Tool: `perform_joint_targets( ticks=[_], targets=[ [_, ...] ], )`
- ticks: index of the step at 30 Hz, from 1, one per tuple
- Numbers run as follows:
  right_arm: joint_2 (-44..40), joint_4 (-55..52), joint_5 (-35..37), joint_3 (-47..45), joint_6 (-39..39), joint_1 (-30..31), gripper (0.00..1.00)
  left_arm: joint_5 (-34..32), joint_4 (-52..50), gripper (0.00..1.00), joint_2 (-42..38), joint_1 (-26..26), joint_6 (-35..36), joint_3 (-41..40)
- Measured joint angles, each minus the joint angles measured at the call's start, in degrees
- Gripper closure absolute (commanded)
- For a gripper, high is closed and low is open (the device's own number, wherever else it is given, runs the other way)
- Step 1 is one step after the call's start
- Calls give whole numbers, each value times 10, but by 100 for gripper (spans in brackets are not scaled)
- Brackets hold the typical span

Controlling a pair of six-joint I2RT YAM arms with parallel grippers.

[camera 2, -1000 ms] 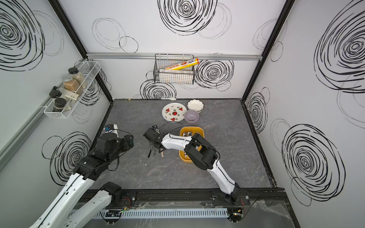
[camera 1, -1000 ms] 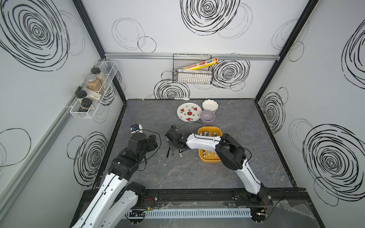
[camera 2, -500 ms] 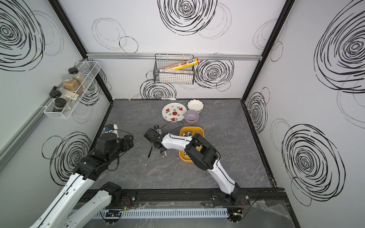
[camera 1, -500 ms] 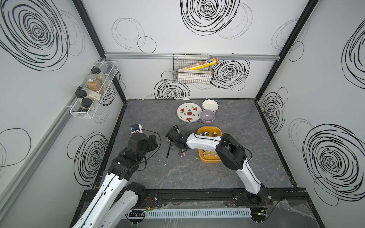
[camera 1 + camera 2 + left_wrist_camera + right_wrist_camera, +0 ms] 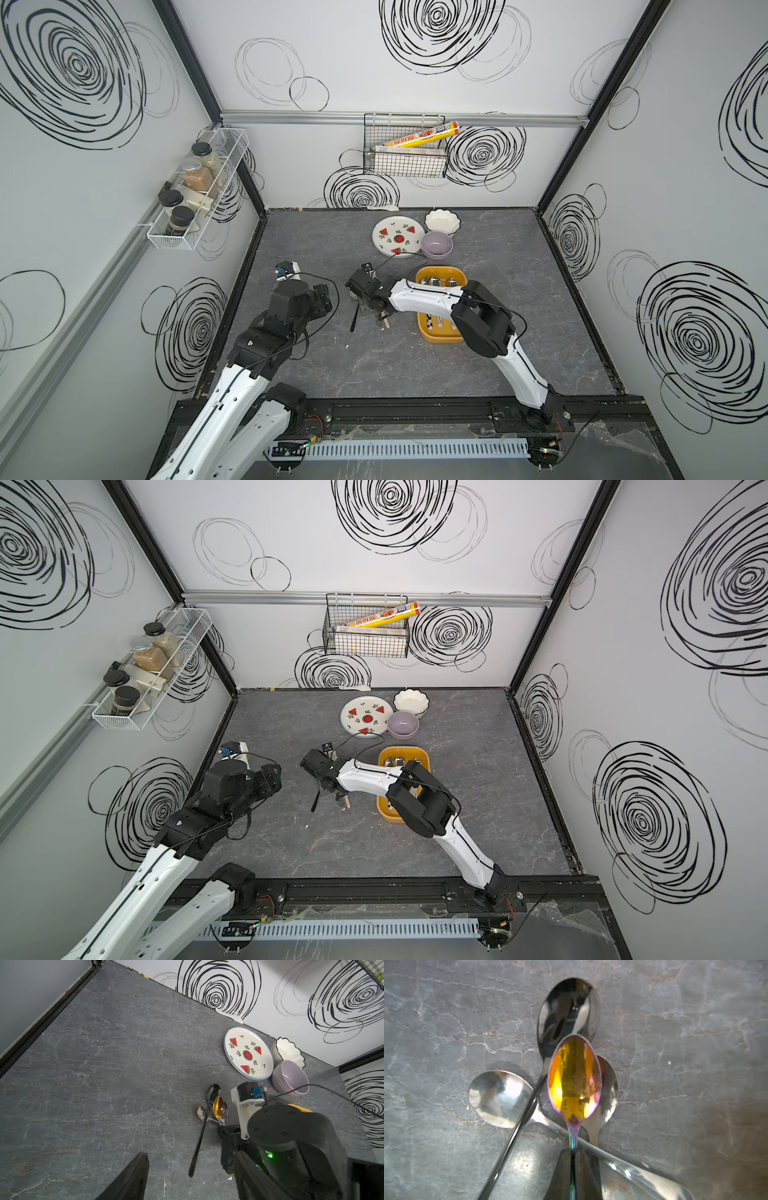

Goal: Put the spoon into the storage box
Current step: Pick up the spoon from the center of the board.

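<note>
**Centre frame: right gripper (image 5: 573, 1153) clamping iridescent spoon (image 5: 574, 1082)**

The left gripper (image 5: 321, 298) is hovering mid-left, jaws apart. The iridescent spoon, pinched by its handle, is lying across other spoons (image 5: 498, 1097) on the bench (image 5: 374, 365). The storage box (image 5: 436, 337) is sitting just right of them.

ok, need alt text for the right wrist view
The right gripper is shut on the neck of an iridescent gold spoon, its bowl pointing away from the camera. Beneath it a dark long-handled spoon, a round silver spoon and a half-hidden silver spoon lie overlapping on the grey marbled tabletop.
</note>
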Motion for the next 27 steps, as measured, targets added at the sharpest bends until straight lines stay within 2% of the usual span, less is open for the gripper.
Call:
perform_joint_targets(
  ticks=[9,19,27],
  targets=[
    [-17,14,-26,-23,-7,-2,100,-2,0,29,-2,-6,0,0],
    [-82,17,-62,-66,-22,-3,100,-8,0,29,-6,-12,0,0],
    [-135,23,-61,-81,-33,-3,100,-14,0,29,-6,-18,-1,0]
  ],
)
